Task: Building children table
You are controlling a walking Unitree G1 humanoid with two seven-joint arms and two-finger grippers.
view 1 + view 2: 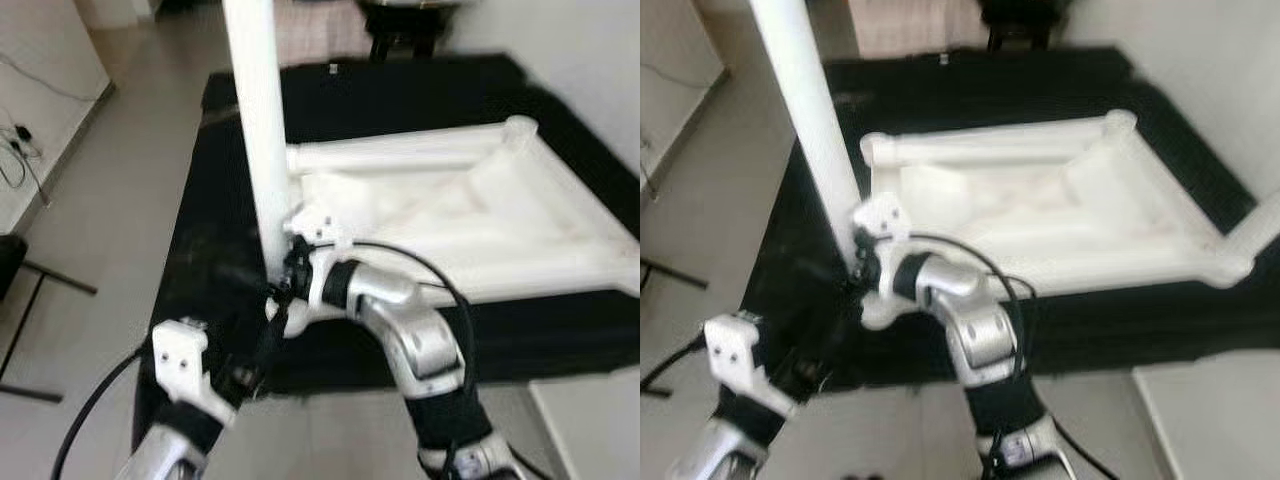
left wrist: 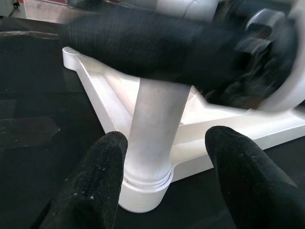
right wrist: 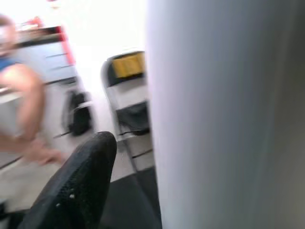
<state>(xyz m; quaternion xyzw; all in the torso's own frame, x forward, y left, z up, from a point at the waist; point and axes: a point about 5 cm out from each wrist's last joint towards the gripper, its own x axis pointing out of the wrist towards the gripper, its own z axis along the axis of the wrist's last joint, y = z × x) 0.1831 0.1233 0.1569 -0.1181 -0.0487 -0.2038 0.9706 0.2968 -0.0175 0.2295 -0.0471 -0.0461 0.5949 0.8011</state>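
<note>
**White leg upright at the near corner of the upturned table**

Nearest to me, my left gripper (image 2: 162,186) hung low at the front edge of the black mat (image 1: 420,90), its two black fingers (image 2: 90,186) spread wide on either side of the foot of the table leg (image 1: 262,150) without touching it. From that wrist I saw the leg's base sitting in a rounded socket at the corner of the table frame (image 1: 470,215), with a thin raised ring just above the joint.

A little further in, my right gripper (image 1: 285,280) was at the lower part of the leg, my silver forearm bent across in front of the frame. From the right wrist the leg stood a little clear of one black finger (image 3: 76,186); the other finger was hidden, so I could not tell whether I had the leg between my fingers or was merely beside it.

The leg was a smooth, plain white tube, standing nearly upright with a slight lean and rising out of the top of my head view. The table itself lay upside down on the mat: white, roughly square, with thick rounded rails around its edge, a rounded knob at each visible corner, and a recessed underside.

Beyond the mat lay pale floor (image 1: 110,200). From my right wrist I saw, blurred, a folding chair (image 3: 128,100) and a person's arm (image 3: 24,109) further off.
</note>
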